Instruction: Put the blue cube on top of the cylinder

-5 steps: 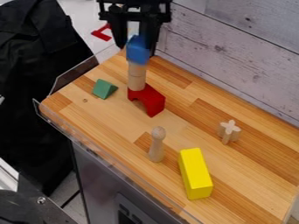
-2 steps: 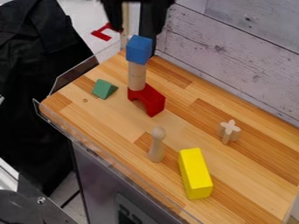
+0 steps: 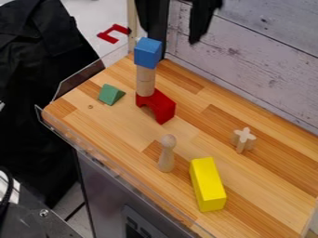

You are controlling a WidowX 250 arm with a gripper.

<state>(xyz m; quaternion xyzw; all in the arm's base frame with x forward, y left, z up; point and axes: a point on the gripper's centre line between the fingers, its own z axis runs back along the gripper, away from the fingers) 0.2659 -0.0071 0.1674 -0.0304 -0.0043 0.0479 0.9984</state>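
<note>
Cube (image 3: pixel 148 53): on top of cyl (image 3: pixel 145 82), touching it.
Gripper (image 3: pixel 177 42): above & R of cyl in cam view; fingers spread apart, cube released.
Arch (image 3: pixel 160 107): red, directly under cyl.
Wedge (image 3: pixel 111 95): green, just L of cyl, apart.
Peg (image 3: pixel 166 155): upright, cam side of cyl.
Bar (image 3: pixel 208 186): yellow, lying flat, cam side & R of cyl, well apart.
</note>
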